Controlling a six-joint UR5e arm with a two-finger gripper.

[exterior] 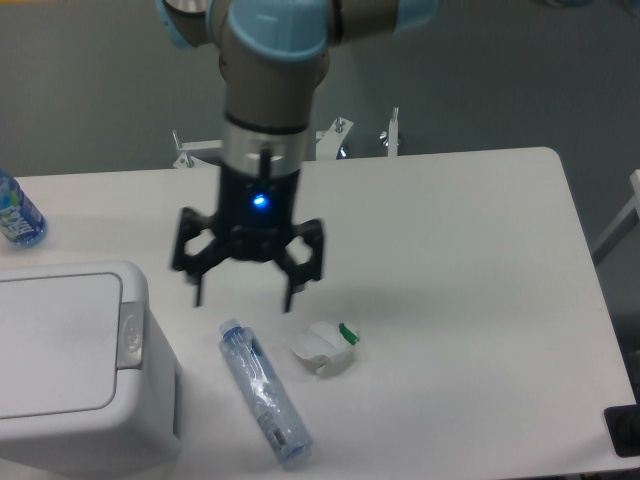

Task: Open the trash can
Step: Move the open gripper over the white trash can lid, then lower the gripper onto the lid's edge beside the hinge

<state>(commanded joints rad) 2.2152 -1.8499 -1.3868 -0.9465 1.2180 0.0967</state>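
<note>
Nothing's done yet: trash can [70, 365] lid is flat shut, grey latch button [130, 336] untouched. Gripper [245, 293] hovers nearby, fingers spread wide, holding nothing.

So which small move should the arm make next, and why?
Probably shift the open tool further left and down, over the grey push-button latch: the large boxy white plastic trash can's flat lid is shut, and the tool hangs right of it.
</note>
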